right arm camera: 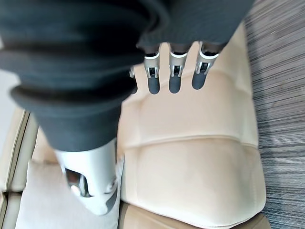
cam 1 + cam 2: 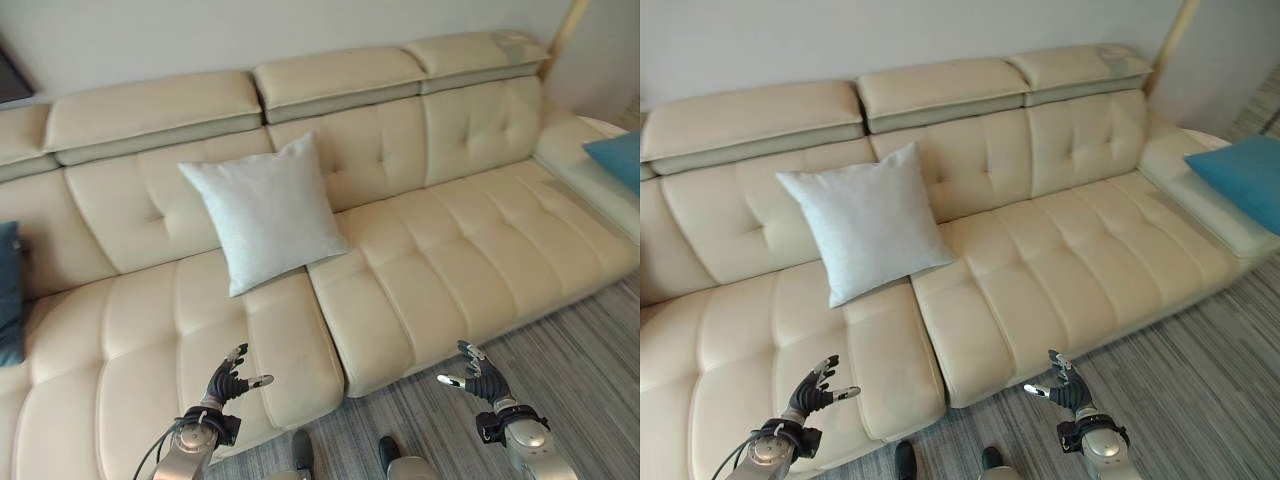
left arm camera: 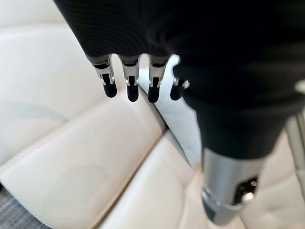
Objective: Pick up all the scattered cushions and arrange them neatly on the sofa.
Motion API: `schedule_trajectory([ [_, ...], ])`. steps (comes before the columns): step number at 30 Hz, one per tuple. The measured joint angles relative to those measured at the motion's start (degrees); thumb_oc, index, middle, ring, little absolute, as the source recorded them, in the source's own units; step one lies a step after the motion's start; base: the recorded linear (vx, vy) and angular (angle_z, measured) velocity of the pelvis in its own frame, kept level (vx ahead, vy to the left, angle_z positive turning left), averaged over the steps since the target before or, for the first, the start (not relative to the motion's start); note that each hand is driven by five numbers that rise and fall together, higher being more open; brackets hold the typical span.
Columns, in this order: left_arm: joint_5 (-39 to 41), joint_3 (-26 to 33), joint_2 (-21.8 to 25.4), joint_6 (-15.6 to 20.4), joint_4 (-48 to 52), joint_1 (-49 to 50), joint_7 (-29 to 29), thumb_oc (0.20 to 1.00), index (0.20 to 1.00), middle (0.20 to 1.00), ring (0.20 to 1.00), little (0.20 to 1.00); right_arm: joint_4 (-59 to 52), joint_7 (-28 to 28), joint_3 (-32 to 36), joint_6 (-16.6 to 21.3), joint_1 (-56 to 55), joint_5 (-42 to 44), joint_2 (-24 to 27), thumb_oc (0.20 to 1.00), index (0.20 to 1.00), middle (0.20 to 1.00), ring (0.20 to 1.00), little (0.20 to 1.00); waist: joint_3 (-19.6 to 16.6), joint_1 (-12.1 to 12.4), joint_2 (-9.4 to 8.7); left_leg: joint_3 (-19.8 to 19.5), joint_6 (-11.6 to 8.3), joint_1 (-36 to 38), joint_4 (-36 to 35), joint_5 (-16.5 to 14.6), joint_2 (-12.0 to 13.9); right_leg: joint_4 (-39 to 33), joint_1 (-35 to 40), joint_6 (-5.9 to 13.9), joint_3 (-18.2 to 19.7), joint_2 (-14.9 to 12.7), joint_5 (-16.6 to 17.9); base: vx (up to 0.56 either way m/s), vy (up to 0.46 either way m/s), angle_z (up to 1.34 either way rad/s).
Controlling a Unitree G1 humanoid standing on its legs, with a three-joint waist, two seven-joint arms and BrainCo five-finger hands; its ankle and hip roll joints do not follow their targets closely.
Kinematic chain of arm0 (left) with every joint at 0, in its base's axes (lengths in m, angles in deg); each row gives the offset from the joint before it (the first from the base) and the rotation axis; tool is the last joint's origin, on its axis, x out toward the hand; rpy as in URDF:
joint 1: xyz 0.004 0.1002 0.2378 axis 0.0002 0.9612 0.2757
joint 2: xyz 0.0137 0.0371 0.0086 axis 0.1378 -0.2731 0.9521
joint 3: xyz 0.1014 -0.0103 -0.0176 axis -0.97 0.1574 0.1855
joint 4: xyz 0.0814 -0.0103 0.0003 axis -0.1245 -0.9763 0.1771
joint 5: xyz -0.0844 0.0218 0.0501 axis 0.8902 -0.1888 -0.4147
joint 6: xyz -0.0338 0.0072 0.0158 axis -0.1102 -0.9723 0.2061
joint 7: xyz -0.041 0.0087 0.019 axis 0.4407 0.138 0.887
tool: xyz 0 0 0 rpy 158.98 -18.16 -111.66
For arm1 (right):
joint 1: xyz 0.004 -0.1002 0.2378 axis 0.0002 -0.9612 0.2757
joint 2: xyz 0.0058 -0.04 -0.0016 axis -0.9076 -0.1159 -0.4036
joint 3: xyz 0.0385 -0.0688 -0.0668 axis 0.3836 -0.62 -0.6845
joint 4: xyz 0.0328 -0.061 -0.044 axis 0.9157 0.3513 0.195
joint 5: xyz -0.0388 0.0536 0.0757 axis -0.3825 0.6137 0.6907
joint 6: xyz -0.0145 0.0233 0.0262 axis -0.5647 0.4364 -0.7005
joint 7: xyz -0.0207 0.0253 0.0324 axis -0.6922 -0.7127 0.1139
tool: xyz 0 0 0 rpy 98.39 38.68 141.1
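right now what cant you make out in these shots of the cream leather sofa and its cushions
- Bright blue cushion on the sofa's right end: cut by the right eye view's edge.
- Dark blue cushion at the left end: cut by the left eye view's edge.
- White square cushion: its back is hidden, leaning on the cream leather sofa.

Right hand, fingers straight and empty, above a cream sofa, a pale cushion and striped floor alongside

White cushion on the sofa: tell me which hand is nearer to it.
Left. The left hand hangs open just below the white cushion, over the seat edge; the right hand is open farther off, over the floor.
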Motion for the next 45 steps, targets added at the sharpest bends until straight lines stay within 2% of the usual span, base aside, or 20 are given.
schedule_trajectory([
  [2,-0.03,-0.19,-0.2,-0.07,-0.11,0.14,0.38,1.0,1.0,1.0,1.0,1.0,-0.15,0.05,0.22,0.12,0.37,0.04,-0.17,1.0,1.0,1.0,1.0,1.0,0.03,0.22,0.07,0.44,0.53,0.04,0.03,-0.37,0.22,-1.19,0.06,0.53,0.27,-0.12,0.58,-0.07,-0.129,-1.51],
  [3,0.07,0.19,1.36,0.06,4.78,2.89,-0.18,1.0,1.0,1.0,1.0,1.0,1.23,0.16,-1.81,-0.78,3.93,-0.04,-2.37,1.0,1.0,1.0,1.0,1.0,0.39,2.53,-1.33,11.24,-2.48,0.84,1.22,-0.84,3.26,-1.79,-6.22,0.82,-7.71,2.68,10.21,-0.02,-0.171,-2.78],
  [6,0.06,-0.3,0.0,-1.17,3.32,1.46,0.82,1.0,1.0,1.0,1.0,1.0,-1.32,0.32,-2.17,-0.13,4.1,-0.08,-2.61,1.0,1.0,1.0,1.0,1.0,1.24,1.47,0.69,12.99,0.25,1.22,4.99,-4.77,5.52,-0.65,-4.29,-4.16,-27.42,-0.98,2.64,0.07,-0.129,-1.47],
  [9,0.09,0.57,-2.08,-0.23,4.48,2.61,1.09,1.0,1.0,1.0,1.0,1.0,-0.23,0.42,-2.95,-1.01,3.68,-0.68,-0.94,1.0,1.0,1.0,1.0,1.0,0.93,3.52,2.84,20.96,-2.75,4.08,6.07,-6.05,9.67,10.93,-5.89,-5.02,-36.52,-4.31,-4.91,0.1,-0.245,-1.27],
  [10,0.08,0.28,-2.25,-0.32,4.37,2.22,1.26,1.0,1.0,1.0,1.0,1.0,-0.57,0.44,-2.89,-1.01,2.96,-0.83,-0.51,1.0,1.0,1.0,1.0,1.0,-0.02,3.26,1.48,20.63,-3.48,4.6,6.22,-6.59,9.51,10.63,-6.41,-4.49,-36.24,-4.34,-3.83,0.11,-0.161,-0.95],
  [13,0.02,-1.42,-2.54,-1.19,3.17,1.99,2.64,1.0,1.0,1.0,1.0,1.0,-1.43,0.41,-3.15,-1.11,2.69,-2.25,1.36,1.0,1.0,1.0,1.0,1.0,0.23,2.75,3.17,14.16,-4.04,3.91,8.37,-6.25,11.08,9.35,-5.43,-6.77,-34.04,0.27,-3.73,0.14,-0.264,-0.57],
  [15,0.03,-1.72,-3.0,-1.21,2.63,0.48,2.66,1.0,1.0,1.0,1.0,1.0,-1.82,0.41,-2.5,-1.15,2.04,-2.24,2.37,1.0,1.0,1.0,1.0,1.0,0.42,1.01,2.92,10.63,-6.78,1.94,16.52,-5.43,13.62,9.23,-3.99,-9.74,-33.05,2.43,-5.25,0.08,-0.205,-0.12],
  [17,0.05,-2.64,-2.89,-1.25,2.13,0.35,2.63,1.0,1.0,1.0,1.0,1.0,-2.36,0.59,-2.25,-1.04,1.9,-2.22,2.39,1.0,1.0,1.0,1.0,1.0,0.13,2.27,1.28,8.28,-6.44,-1.01,25.82,-6.39,14.87,7.48,-1.77,-10.85,-30.45,3.67,-4.89,0.1,-0.194,-0.72],
  [18,0.06,-3.49,-3.26,-1.17,2.21,0.39,2.56,1.0,1.0,1.0,1.0,1.0,-2.95,0.6,-2.25,-0.9,3.18,-2.2,3.17,1.0,1.0,1.0,1.0,1.0,-0.1,3.27,0.96,0.69,-6.96,-5.71,33.86,-7.11,12.61,4.85,-1.14,-14.18,-27.23,5.72,-3.39,0.24,-0.123,-1.22],
  [20,0.06,-3.68,-3.53,-1.13,2.23,0.22,2.51,1.0,1.0,1.0,1.0,1.0,-2.9,0.98,-2.19,-0.94,4.61,-2.15,3.21,1.0,1.0,1.0,1.0,1.0,0.51,4.5,0.2,-9.1,-7.16,-7.4,31.87,-10.86,5.42,2.44,-0.19,-13.57,-22.87,6.51,-2.13,0.16,-0.057,-1.19],
  [23,0.06,-4.2,-3.48,-1.13,2.18,0.13,2.52,1.0,1.0,1.0,1.0,1.0,-2.08,1.23,-3.41,-0.96,3.55,-2.13,2.97,1.0,1.0,1.0,1.0,1.0,1.47,5.28,0.23,-11.01,-5.44,-10.81,21.72,-10.67,-0.86,-4.08,4.82,-11.42,-20.79,8.79,-0.41,0.25,-0.024,-0.78],
  [27,0.05,-4.79,-3.17,-1.21,2.1,0.67,2.49,1.0,1.0,1.0,1.0,1.0,-0.48,1.47,-4.46,-0.95,3.68,-2.11,2.48,1.0,1.0,1.0,1.0,1.0,2.0,6.96,0.73,-14.73,-3.73,-12.8,10.32,-5.14,-6.0,-4.15,7.2,-8.02,-17.37,10.97,-1.42,0.26,-0.006,-0.46],
  [32,0.06,-4.33,-2.87,-1.61,2.13,1.93,2.43,1.0,1.0,1.0,1.0,1.0,2.12,1.64,-4.42,-0.97,5.65,-2.08,1.19,1.0,1.0,1.0,1.0,1.0,3.53,9.82,1.65,-12.5,1.27,-15.5,9.88,-1.46,-6.98,-6.97,12.96,-7.64,-10.88,14.9,-2.75,0.28,0.09,-0.67],
  [35,0.09,-2.5,-2.57,-1.64,2.18,3.58,2.41,1.0,1.0,1.0,1.0,1.0,2.27,1.43,-4.33,-0.96,4.81,-2.09,-0.5,1.0,1.0,1.0,1.0,1.0,3.02,9.63,-0.26,-10.22,3.23,-12.83,10.12,-1.28,-10.33,-3.95,14.0,-4.64,-8.0,15.35,-5.03,0.33,0.165,-0.48],
  [36,0.09,-2.68,-2.7,-1.62,2.37,3.69,2.42,1.0,1.0,1.0,1.0,1.0,2.25,1.16,-4.4,-0.99,4.62,-2.11,-0.49,1.0,1.0,1.0,1.0,1.0,3.06,9.46,0.63,-9.5,5.89,-11.09,8.76,-1.56,-10.1,0.01,12.83,-4.58,-7.64,17.38,-5.04,0.34,0.161,-0.69],
  [37,0.09,-2.9,-2.5,-1.64,3.23,4.4,2.52,1.0,1.0,1.0,1.0,1.0,2.03,0.55,-4.37,-0.99,4.48,-2.2,-0.52,1.0,1.0,1.0,1.0,1.0,2.98,9.87,3.04,-8.5,11.63,-7.35,6.02,-3.32,-6.66,7.52,10.67,-2.17,-8.15,20.54,-7.56,0.32,0.146,-1.06],
  [38,0.09,-2.75,-1.33,-1.9,3.61,4.87,2.54,1.0,1.0,1.0,1.0,1.0,1.19,0.21,-4.56,-1.21,4.12,-2.2,-1.72,1.0,1.0,1.0,1.0,1.0,2.99,10.43,0.36,-7.24,12.64,-5.8,5.56,-0.92,-7.23,20.12,6.6,-2.36,-11.04,17.36,-13.87,0.21,0.088,-0.92],
  [40,0.09,-2.88,-2.1,-2.15,4.2,4.59,2.83,1.0,1.0,1.0,1.0,1.0,-3.11,-0.01,-4.29,-0.73,2.07,-2.19,0.16,1.0,1.0,1.0,1.0,1.0,2.38,8.25,0.36,-7.61,13.14,-3.49,5.02,-2.19,-7.84,33.17,0.55,-1.02,-14.14,10.46,-17.45,0.16,0.066,-0.28],
  [42,0.09,-2.78,-1.75,-1.97,4.53,1.82,2.83,1.0,1.0,1.0,1.0,1.0,-3.28,0.0,-4.19,-1.1,1.48,-2.2,0.5,1.0,1.0,1.0,1.0,1.0,2.46,7.27,-0.2,-7.76,11.27,-2.51,5.25,-1.99,-7.96,35.28,-2.91,1.53,-13.34,3.62,-17.6,0.26,0.077,0.06],
  [45,0.09,-2.84,-2.09,-1.92,3.81,-0.63,2.57,1.0,1.0,1.0,1.0,1.0,-3.4,-0.13,-4.5,-0.98,2.37,-2.21,-0.95,1.0,1.0,1.0,1.0,1.0,3.08,7.68,0.83,-7.95,10.54,-0.15,5.23,-3.72,-6.49,31.67,-7.82,1.2,-16.99,-2.71,-16.74,0.22,0.013,-0.04],
])
